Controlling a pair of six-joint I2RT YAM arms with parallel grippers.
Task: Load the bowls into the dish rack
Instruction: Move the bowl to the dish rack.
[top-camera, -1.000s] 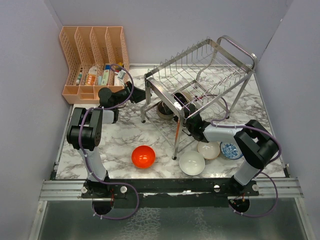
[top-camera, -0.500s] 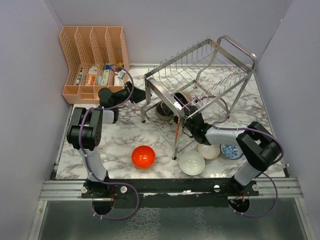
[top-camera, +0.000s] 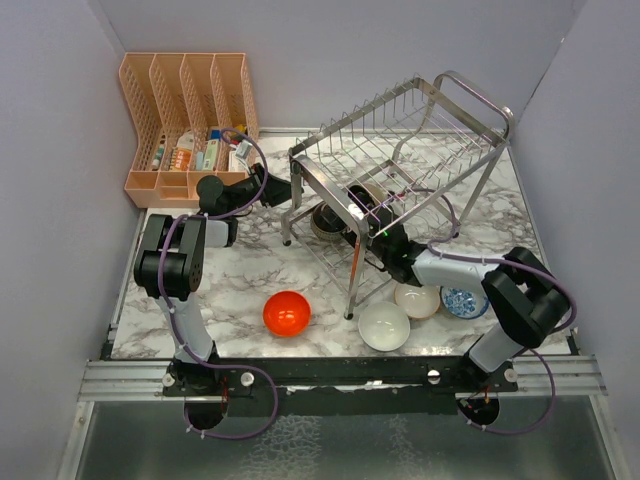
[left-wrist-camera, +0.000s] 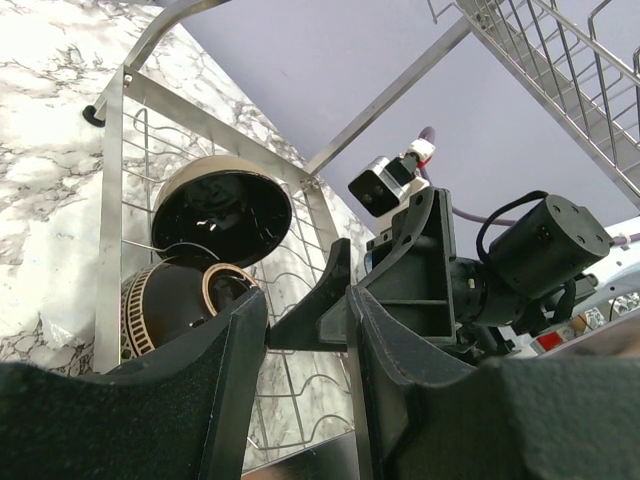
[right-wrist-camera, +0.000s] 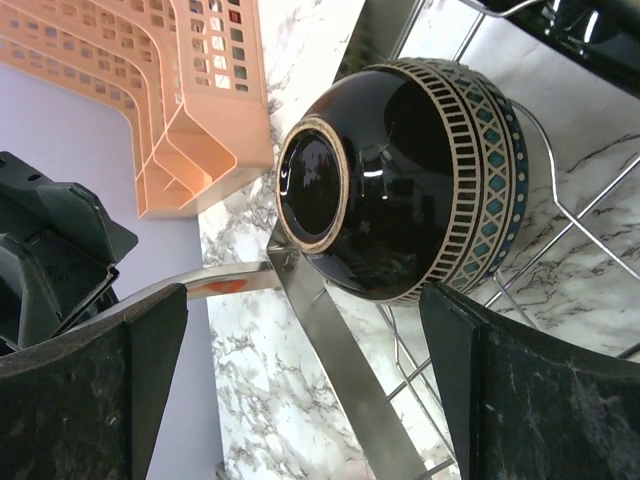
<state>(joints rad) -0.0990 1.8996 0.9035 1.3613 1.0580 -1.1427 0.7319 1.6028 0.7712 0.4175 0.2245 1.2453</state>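
Note:
The steel dish rack (top-camera: 470, 100) stands at the back right. Two dark bowls lie in its lower tier: a patterned one (right-wrist-camera: 420, 180) on its side and a black one with a cream rim (left-wrist-camera: 220, 205). My right gripper (right-wrist-camera: 300, 310) is open wide just short of the patterned bowl (top-camera: 330, 218), touching nothing. My left gripper (top-camera: 283, 190) is part closed on a steel bar at the rack's left end (left-wrist-camera: 110, 200). In front of the rack, a red bowl (top-camera: 286, 313), a white bowl (top-camera: 384, 326), a beige-pink bowl (top-camera: 417, 298) and a blue-patterned bowl (top-camera: 463, 301) sit on the marble table.
A peach slotted organiser (top-camera: 185, 110) with small items stands at the back left, close to the left arm. Grey walls close in both sides. The rack's flat steel rail (right-wrist-camera: 350, 390) crosses just under my right gripper's fingers.
My right gripper has risen a little in the rack's lower tier, and its elbow has swung right. The left arm and the bowls have not moved.

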